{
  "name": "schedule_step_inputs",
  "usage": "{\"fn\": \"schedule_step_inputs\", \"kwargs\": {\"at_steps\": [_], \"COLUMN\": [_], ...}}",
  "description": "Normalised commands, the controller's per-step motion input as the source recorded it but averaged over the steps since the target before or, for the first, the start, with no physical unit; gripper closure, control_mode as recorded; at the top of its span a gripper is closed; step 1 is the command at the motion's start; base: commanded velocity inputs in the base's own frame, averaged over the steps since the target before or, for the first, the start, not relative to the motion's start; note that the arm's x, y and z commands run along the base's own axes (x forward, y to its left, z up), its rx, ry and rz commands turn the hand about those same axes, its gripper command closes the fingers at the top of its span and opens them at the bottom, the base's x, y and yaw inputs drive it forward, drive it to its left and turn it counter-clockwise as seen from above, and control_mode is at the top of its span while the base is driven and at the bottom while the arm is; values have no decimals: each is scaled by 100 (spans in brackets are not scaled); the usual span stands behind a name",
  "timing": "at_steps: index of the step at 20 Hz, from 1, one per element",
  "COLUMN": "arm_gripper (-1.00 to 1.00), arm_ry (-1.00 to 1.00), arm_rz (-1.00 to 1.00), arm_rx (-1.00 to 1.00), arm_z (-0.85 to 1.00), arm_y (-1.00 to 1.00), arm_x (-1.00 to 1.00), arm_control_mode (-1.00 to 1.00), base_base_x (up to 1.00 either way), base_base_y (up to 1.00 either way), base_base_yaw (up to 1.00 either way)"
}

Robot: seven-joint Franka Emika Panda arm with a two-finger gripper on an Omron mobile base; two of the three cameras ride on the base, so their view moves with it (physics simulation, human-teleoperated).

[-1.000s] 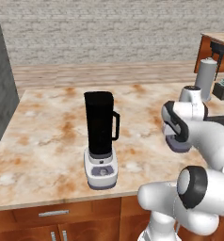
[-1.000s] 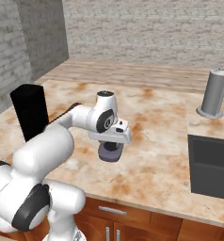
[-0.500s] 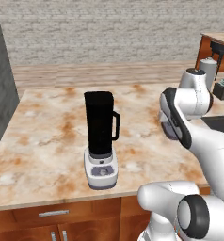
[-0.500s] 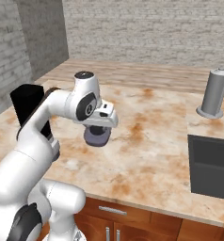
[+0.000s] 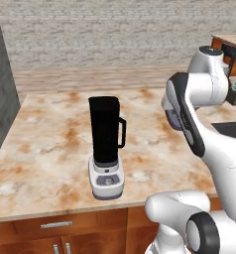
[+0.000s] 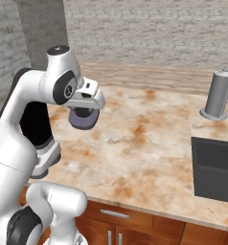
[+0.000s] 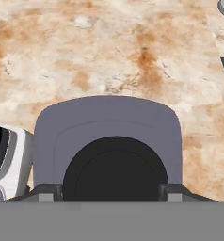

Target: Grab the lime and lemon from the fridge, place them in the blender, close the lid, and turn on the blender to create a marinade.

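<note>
Now the pincer [image 6: 83, 118] hangs above the marbled bench [image 6: 149, 139], gripping the lid [image 6: 82, 118], a dark grey round cap, between its fingers. In the hand view the lid [image 7: 108, 150] sits right in front of the camera, a grey rounded shape with a dark raised centre, and the two finger tips [image 7: 44, 194] flank it at the bottom edge, pressed to its sides. From the right base view the lid hangs under the white hand, clear of the bench top and just beside the blender [image 6: 37, 129], which is largely hidden behind the arm there.

In the left base view the blender [image 5: 106, 144] stands upright near the front edge of the bench [image 5: 50, 144], a tall black jar with its handle turned to the right, on a white-grey base with a round button at the front. The jar's top looks uncovered, though its dark mouth makes that hard to be sure of. In that view the lid [image 5: 172, 119] shows as a grey edge behind the arm, to the right of the jar and about level with its upper half.

Farther back on the right stands a grey metal canister [image 6: 217, 95], and a dark sink [image 6: 216, 167] is set into the bench near it.
</note>
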Motion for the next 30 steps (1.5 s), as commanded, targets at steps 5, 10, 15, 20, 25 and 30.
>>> {"fn": "schedule_step_inputs", "kwargs": {"at_steps": [5,10,15,20,25,30], "arm_gripper": [100,100,100,100,100,100], "arm_ry": [-1,0,8,14,17,8], "arm_rz": [0,0,0,0,0,0], "arm_rx": [0,0,0,0,0,0], "arm_z": [95,78,34,7,0,1], "arm_y": [54,62,85,86,61,14], "arm_x": [-36,-32,-8,1,9,17], "arm_control_mode": [-100,-100,-100,-100,-100,-100], "base_base_x": [0,0,0,0,0,0], "base_base_y": [0,0,0,0,0,0], "base_base_yaw": [0,0,0,0,0,0]}}
